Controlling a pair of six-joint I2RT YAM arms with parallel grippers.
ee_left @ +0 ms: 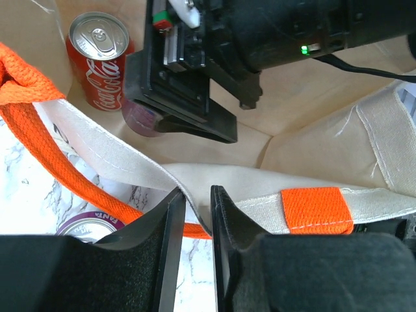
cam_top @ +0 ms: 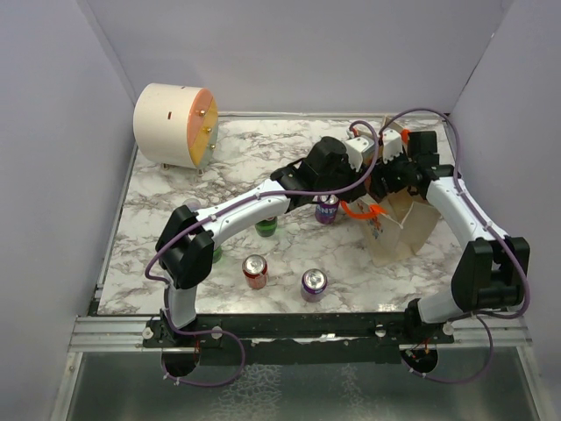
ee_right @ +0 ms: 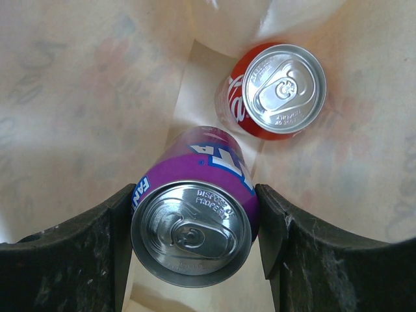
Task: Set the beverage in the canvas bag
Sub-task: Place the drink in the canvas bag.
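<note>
We're fearing the purple can [ee_right: 192, 227], clamped in the right pincer [ee_right: 195, 237] inside the canvas bag [ee_left: 325, 136], bumping the red can [ee_right: 279, 88] at one o'clock, or the rim slipping from the pinching left pincer [ee_left: 198, 214].

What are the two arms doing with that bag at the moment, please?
The right gripper holds a purple can inside the bag, beside a red can already standing there. The left gripper straddles the bag's rim, its jaws only a narrow gap apart. More cans stand on the table.
</note>
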